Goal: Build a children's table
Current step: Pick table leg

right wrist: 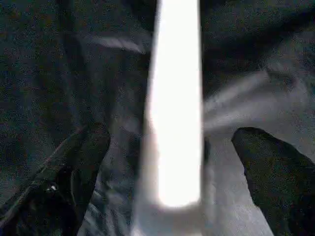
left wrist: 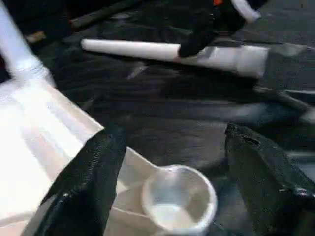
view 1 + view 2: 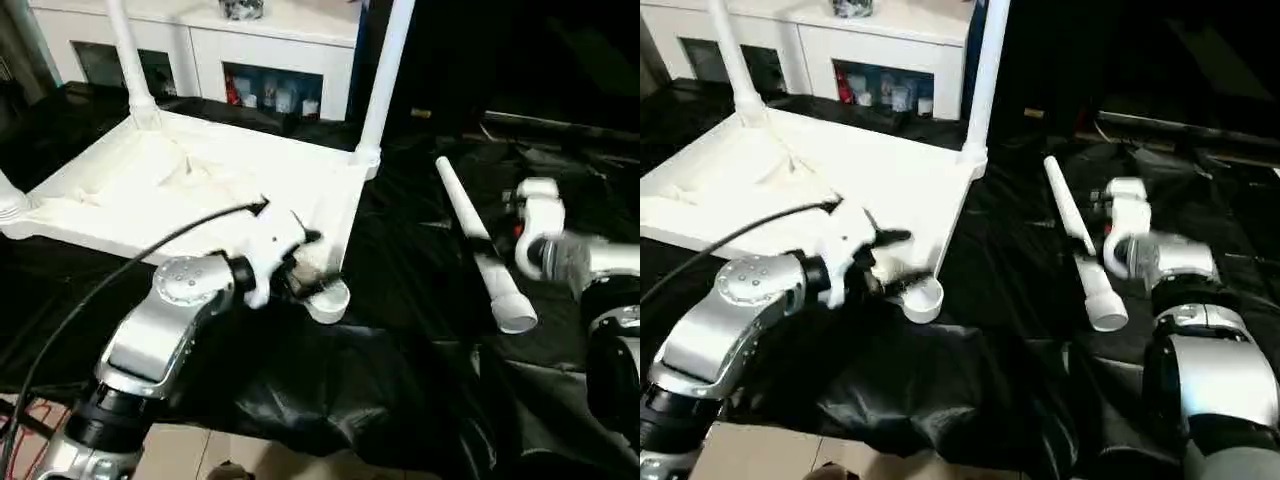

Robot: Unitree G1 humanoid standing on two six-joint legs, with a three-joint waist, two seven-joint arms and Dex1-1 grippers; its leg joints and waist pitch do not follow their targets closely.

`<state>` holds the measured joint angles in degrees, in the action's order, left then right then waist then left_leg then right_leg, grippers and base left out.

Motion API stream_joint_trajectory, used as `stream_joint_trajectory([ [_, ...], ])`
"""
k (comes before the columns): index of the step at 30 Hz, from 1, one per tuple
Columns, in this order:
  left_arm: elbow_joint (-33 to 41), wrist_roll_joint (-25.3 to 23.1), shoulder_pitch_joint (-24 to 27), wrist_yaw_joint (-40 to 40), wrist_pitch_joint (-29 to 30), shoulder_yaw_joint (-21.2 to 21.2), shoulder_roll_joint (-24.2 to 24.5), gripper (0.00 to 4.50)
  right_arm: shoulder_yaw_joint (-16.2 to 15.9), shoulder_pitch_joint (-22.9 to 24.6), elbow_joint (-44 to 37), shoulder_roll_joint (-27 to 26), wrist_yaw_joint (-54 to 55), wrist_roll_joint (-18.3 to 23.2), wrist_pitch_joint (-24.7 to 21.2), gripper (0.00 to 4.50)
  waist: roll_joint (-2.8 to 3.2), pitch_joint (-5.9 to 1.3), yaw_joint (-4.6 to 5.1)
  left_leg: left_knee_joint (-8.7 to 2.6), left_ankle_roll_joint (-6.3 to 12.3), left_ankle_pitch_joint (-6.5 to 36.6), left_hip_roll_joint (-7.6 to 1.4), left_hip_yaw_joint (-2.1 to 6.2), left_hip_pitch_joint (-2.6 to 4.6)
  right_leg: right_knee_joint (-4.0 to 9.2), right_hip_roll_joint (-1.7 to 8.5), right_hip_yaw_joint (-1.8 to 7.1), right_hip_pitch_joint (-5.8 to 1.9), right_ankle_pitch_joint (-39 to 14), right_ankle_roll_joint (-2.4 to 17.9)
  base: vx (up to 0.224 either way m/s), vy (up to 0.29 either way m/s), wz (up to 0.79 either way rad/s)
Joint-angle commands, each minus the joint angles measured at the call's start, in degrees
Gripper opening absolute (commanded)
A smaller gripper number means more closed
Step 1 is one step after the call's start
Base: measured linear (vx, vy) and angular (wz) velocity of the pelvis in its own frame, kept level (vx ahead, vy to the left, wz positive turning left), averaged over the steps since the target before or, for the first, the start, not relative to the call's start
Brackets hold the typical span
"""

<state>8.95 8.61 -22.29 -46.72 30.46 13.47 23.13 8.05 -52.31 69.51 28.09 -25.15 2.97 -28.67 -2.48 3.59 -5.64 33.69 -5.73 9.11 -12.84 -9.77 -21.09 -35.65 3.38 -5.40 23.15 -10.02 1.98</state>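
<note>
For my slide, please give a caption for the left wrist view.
Open left gripper poised over the tabletop's empty corner socket; the last leg lies on black sheeting.

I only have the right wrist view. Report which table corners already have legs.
Observer: The far left leg and far right leg stand upright in the top's far corners.
Operator: Now the near right corner.
Observer: Its socket is empty.
Operator: Locate the left end effector.
Observer: The left end effector is open, at that socket.
</note>
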Motion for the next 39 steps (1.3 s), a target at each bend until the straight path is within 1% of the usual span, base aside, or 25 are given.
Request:
stream_joint_trajectory([
  [1,1.4,1.0,0.3,-1.1,1.6,0.5,0.5,3.9,-0.8,-1.3,0.7,0.6,1.3,-1.2,-0.6,4.5,0.35,-4.13,-0.27,-2.86,-0.67,13.2,-0.15,-0.29,0.49,4.48,4.02,2.66,-3.08,-15.3,10.0,0.0,0.0,0.0],
  [2,1.7,1.1,0.3,-1.5,1.9,0.6,0.9,3.99,-1.2,-1.4,1.1,0.7,1.0,-1.6,-1.2,4.5,0.45,-4.09,-0.28,-2.86,-0.83,13.9,-0.18,-0.28,0.61,4.6,4.02,2.65,-2.98,-16.3,9.7,0.0,0.0,0.0],
  [3,1.9,1.3,0.3,-1.8,2.3,0.5,1.2,4.24,-2.1,-1.8,1.9,0.6,-0.9,-2.2,-2.4,4.5,0.36,-4.02,-0.21,-2.87,-0.88,14.6,-0.15,-0.27,0.59,4.69,3.92,2.59,-2.97,-17.3,9.3,0.0,0.0,0.0],
  [6,2.3,1.4,0.3,-2.0,2.7,0.6,1.6,4.33,-3.5,-2.4,3.1,0.6,-3.4,-3.2,-3.8,4.13,0.5,-3.89,-0.21,-2.83,-0.86,15.6,-0.2,-0.23,0.57,4.87,3.98,2.56,-2.85,-19.4,8.8,0.0,0.0,0.0],
  [7,2.3,1.4,0.3,-2.0,2.7,0.6,1.6,4.42,-3.5,-2.4,3.1,0.6,-3.4,-3.2,-3.8,4.03,0.19,-3.9,-0.21,-2.8,-0.85,15.7,-0.2,-0.27,0.56,4.9,3.97,2.54,-2.82,-19.8,8.7,0.0,0.0,0.0],
  [8,2.5,1.5,0.3,-2.0,2.9,0.7,1.7,4.48,-3.9,-2.5,3.6,0.6,-3.9,-3.6,-4.1,3.91,0.33,-3.84,-0.28,-2.79,-0.89,15.9,-0.17,-0.23,0.61,4.98,4.02,2.55,-2.78,-20.7,8.4,0.0,0.0,0.0],
  [9,2.8,1.2,0.4,-2.1,3.2,1.2,2.2,4.5,-4.8,-2.7,4.3,0.7,-5.0,-4.3,-4.9,3.82,-0.08,-3.84,-0.29,-2.78,-0.79,15.8,-0.21,-0.19,0.6,4.88,4.1,2.49,-2.77,-21.6,8.0,0.0,0.0,0.0],
  [12,3.7,1.5,0.7,-2.4,4.1,1.5,2.8,4.5,-5.3,-2.7,5.0,0.9,-5.9,-4.9,-5.7,3.58,0.12,-3.87,-0.41,-2.79,-0.72,15.2,-0.26,-0.22,0.58,4.97,4.14,2.58,-2.68,-21.7,7.7,0.0,0.0,0.0],
  [13,4.0,1.8,0.7,-2.5,4.3,1.5,2.9,4.5,-5.3,-2.7,5.2,0.9,-6.2,-4.9,-5.9,3.47,-0.03,-3.93,-0.42,-2.8,-0.76,14.6,-0.33,-0.2,0.52,4.8,4.17,2.59,-2.74,-21.0,7.9,0.0,0.0,0.0],
  [15,4.6,2.1,0.8,-2.7,5.0,1.6,3.0,4.5,-4.6,-2.6,5.5,1.1,-6.8,-4.2,-6.8,3.31,0.03,-3.86,-0.43,-2.77,-0.79,14.6,-0.28,-0.25,0.44,4.84,4.12,2.62,-2.73,-20.7,7.9,0.0,0.0,0.0],
  [16,4.9,2.3,0.8,-2.9,5.4,1.7,3.0,4.5,-4.7,-2.5,5.6,1.2,-6.9,-4.2,-6.9,3.31,-0.4,-3.89,-0.47,-2.78,-0.69,14.2,-0.28,-0.28,0.44,4.69,4.1,2.59,-2.8,-20.6,7.9,0.0,0.0,0.0],
  [17,5.0,2.4,0.8,-3.0,5.7,1.7,3.1,4.5,-4.8,-2.4,5.7,1.2,-7.0,-4.2,-7.0,3.12,-0.25,-3.9,-0.6,-2.78,-0.65,14.1,-0.28,-0.26,0.41,4.7,4.17,2.58,-2.81,-20.7,7.9,0.0,0.0,0.0],
  [22,5.6,2.9,0.9,-3.2,6.4,1.9,3.6,4.5,-4.3,-1.7,6.4,1.3,-6.6,-4.2,-6.8,2.78,-0.08,-3.91,-0.87,-2.78,-0.93,14.5,-0.28,-0.3,0.53,4.78,4.12,2.63,-2.63,-20.7,7.7,0.0,0.0,0.0],
  [23,5.7,3.2,0.8,-3.3,6.5,1.7,3.8,4.5,-3.9,-1.4,6.6,1.4,-6.2,-3.9,-6.6,2.65,0.2,-3.9,-0.92,-2.79,-1.05,14.7,-0.27,-0.25,0.55,4.73,4.12,2.62,-2.63,-20.7,7.8,0.0,0.0,0.0],
  [24,5.8,3.3,0.7,-3.3,6.6,1.6,3.9,4.5,-3.2,-1.4,6.6,1.5,-5.9,-3.3,-6.5,2.65,0.0,-3.9,-0.86,-2.79,-1.1,15.0,-0.24,-0.28,0.56,4.85,4.06,2.6,-2.63,-20.9,7.6,0.0,0.0,0.0],
  [26,5.2,3.5,0.3,-3.4,6.5,1.1,3.8,4.5,-1.5,-1.3,6.5,1.9,-5.3,-1.9,-5.9,2.51,0.39,-3.88,-0.86,-2.81,-1.22,15.3,-0.24,-0.21,0.58,4.87,4.05,2.59,-2.61,-20.9,7.5,0.0,0.0,0.0],
  [27,5.2,3.5,0.3,-3.4,6.5,1.1,3.8,4.5,-1.5,-1.3,6.5,1.9,-5.3,-1.9,-5.9,2.35,0.25,-3.88,-0.81,-2.81,-1.2,15.5,-0.21,-0.25,0.61,4.95,4.01,2.56,-2.61,-21.0,7.4,0.0,0.0,0.0],
  [28,4.6,3.7,-0.1,-3.5,6.4,0.9,3.7,4.5,-0.1,-1.4,6.4,2.2,-5.0,-0.6,-5.8,2.35,0.45,-3.93,-0.86,-2.77,-1.22,15.5,-0.17,-0.21,0.6,4.9,4.05,2.56,-2.66,-21.1,7.4,0.0,0.0,0.0],
  [31,4.0,3.9,-0.5,-3.4,6.0,0.5,3.2,4.5,1.1,-1.3,6.2,2.4,-4.8,0.5,-5.4,2.01,0.28,-3.99,-0.88,-2.74,-1.07,15.1,-0.18,-0.24,0.52,4.83,3.98,2.51,-2.71,-20.4,7.7,0.0,0.0,0.0],
  [32,2.8,4.3,-1.1,-2.7,4.8,-0.3,2.0,4.5,2.3,-1.1,5.7,2.4,-5.1,1.7,-4.9,2.01,0.92,-3.98,-0.92,-2.72,-1.15,15.2,-0.15,-0.21,0.56,4.81,3.97,2.55,-2.68,-20.2,7.8,0.0,0.0,0.0],
  [34,1.7,4.7,-1.7,-1.8,3.9,-1.1,0.9,4.5,3.0,-0.8,5.2,2.3,-5.8,2.5,-4.4,1.91,0.6,-4.16,-0.89,-2.65,-0.93,14.7,-0.18,-0.24,0.46,4.75,3.88,2.5,-2.89,-18.4,8.3,0.0,0.0,0.0],
  [36,0.0,5.1,-2.9,-0.1,2.5,-2.4,-0.8,4.5,4.5,-0.4,4.1,2.2,-7.6,4.0,-3.7,1.88,0.86,-4.1,-0.89,-2.58,-0.65,14.9,-0.08,-0.3,0.43,4.73,3.78,2.48,-2.89,-17.9,8.7,0.0,0.0,0.0],
  [37,-0.3,5.1,-3.0,0.2,2.3,-2.6,-1.1,4.5,4.7,-0.3,3.9,2.2,-7.9,4.3,-3.6,1.87,0.75,-4.18,-0.99,-2.55,-0.45,14.6,-0.09,-0.31,0.45,4.8,3.83,2.45,-2.95,-18.0,8.6,0.0,0.0,0.0],
  [38,-1.0,5.3,-3.6,0.8,1.8,-3.2,-1.8,4.5,5.4,-0.1,3.3,2.1,-8.5,4.9,-3.5,1.87,0.93,-4.2,-1.01,-2.55,-0.39,14.5,-0.1,-0.29,0.41,4.73,3.82,2.47,-2.98,-17.9,8.7,0.0,0.0,0.0],
  [39,-2.4,5.9,-4.8,2.3,1.1,-4.7,-3.3,4.5,6.4,0.9,1.8,2.0,-9.2,6.1,-3.3,1.87,1.49,-4.19,-1.03,-2.5,-0.28,14.5,-0.06,-0.33,0.39,4.86,3.77,2.5,-3.0,-17.2,8.9,0.0,0.0,0.0],
])
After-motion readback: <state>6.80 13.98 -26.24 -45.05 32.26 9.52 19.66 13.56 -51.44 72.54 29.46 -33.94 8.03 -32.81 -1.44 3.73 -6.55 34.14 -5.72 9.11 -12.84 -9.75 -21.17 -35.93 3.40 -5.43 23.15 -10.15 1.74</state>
